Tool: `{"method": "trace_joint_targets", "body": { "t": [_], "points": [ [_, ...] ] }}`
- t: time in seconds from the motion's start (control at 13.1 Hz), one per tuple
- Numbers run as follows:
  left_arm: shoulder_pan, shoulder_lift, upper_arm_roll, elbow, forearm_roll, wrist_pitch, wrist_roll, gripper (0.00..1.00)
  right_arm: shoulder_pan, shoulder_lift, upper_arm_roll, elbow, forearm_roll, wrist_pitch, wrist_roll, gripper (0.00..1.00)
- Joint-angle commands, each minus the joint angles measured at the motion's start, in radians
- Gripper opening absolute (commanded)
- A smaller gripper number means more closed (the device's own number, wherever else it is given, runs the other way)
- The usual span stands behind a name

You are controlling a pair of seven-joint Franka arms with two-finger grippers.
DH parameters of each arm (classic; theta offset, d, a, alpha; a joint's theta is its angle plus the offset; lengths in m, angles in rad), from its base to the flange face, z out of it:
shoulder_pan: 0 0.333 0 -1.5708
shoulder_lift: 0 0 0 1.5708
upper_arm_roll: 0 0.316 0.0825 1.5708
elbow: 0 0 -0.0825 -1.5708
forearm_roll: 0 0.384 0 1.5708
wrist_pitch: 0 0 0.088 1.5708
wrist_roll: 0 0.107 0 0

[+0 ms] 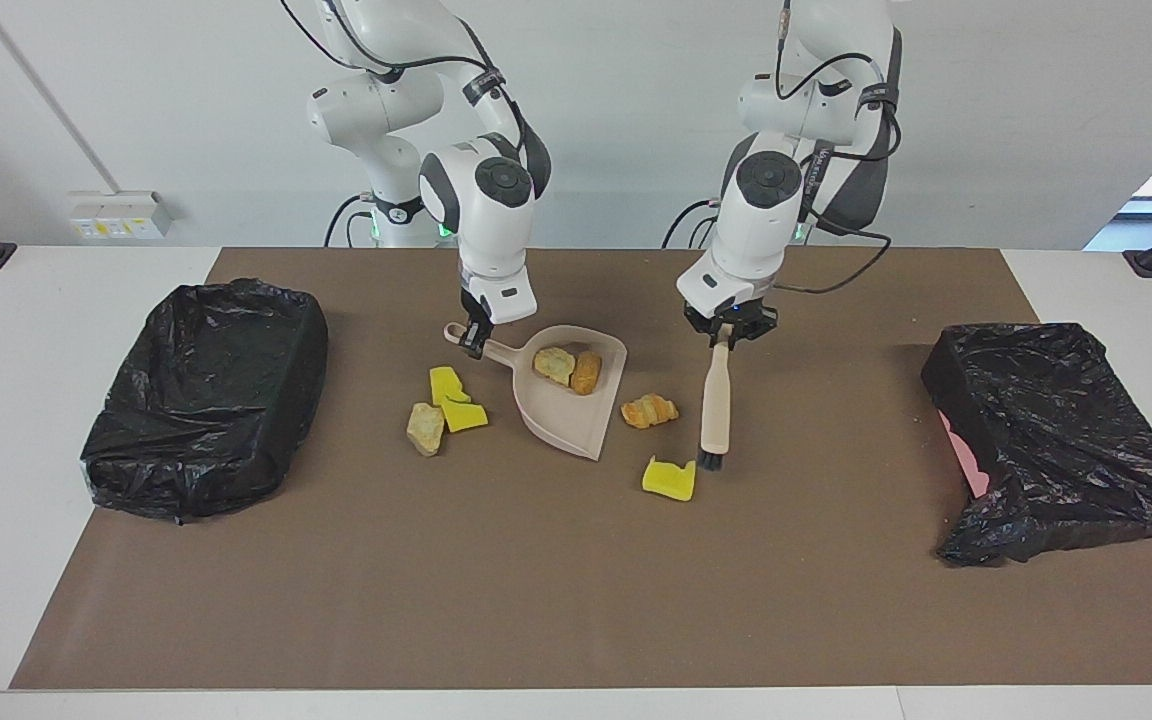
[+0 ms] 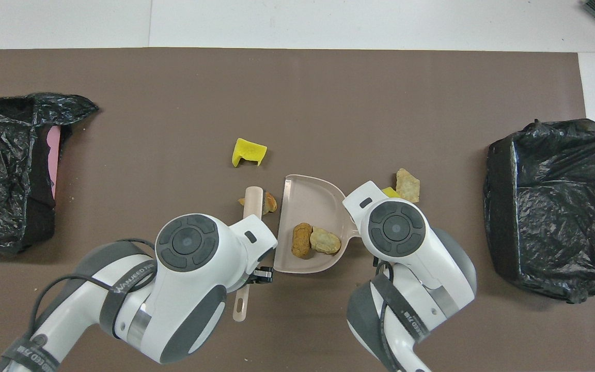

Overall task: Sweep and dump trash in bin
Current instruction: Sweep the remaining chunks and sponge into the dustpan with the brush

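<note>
Two tan lumps (image 1: 568,368) lay side by side inside the dustpan (image 1: 566,415), close to its handle end, just beside the right gripper (image 1: 477,337). That gripper, hanging from an arm bent sharply down at the wrist, was pinched onto the dustpan's handle (image 1: 476,343), with the pan flat on the brown mat (image 1: 576,580) and its open mouth pointing toward the left arm's side.

A third tan lump (image 1: 650,410) sat on the mat between the pan's edge and the brush (image 1: 715,400), nearly under the left gripper (image 1: 731,330). The left gripper, its wrist also tipped straight down, clamped the brush by the upper end of its pale handle, the dark bristles held above the mat. Near those bristles was a yellow sponge chunk (image 1: 669,478), farther from the robots than the gripper.

Below the right gripper, on the pan's outer side, two more yellow chunks (image 1: 455,400) lay against each other, and the fourth tan lump (image 1: 424,428) touched them.

Well apart from both grippers, one black-bagged bin (image 1: 206,395) stood at the right arm's end of the table and another black-bagged bin (image 1: 1056,440), showing a strip of pink at its side, stood at the left arm's end.
</note>
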Motion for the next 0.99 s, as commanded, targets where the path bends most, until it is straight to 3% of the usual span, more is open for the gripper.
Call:
{"method": "trace_joint_targets", "body": {
  "t": [0.0, 0.3, 0.61, 0.91],
  "points": [
    [0.066, 0.079, -0.010, 0.098, 0.098, 0.014, 0.129, 0.00, 0.008, -0.024, 0.003, -0.026, -0.012, 0.013, 0.061, 0.00],
    [0.074, 0.226, -0.010, 0.210, 0.233, 0.022, 0.170, 0.00, 0.008, -0.024, 0.003, -0.026, -0.012, 0.016, 0.061, 0.00],
    [0.057, 0.284, -0.011, 0.222, 0.280, 0.043, 0.168, 0.00, 0.008, -0.022, 0.003, -0.027, -0.012, 0.017, 0.061, 0.00],
    [-0.027, 0.255, -0.019, 0.181, 0.274, -0.022, 0.170, 0.00, 0.008, -0.022, 0.003, -0.027, -0.012, 0.020, 0.063, 0.00]
  ]
}}
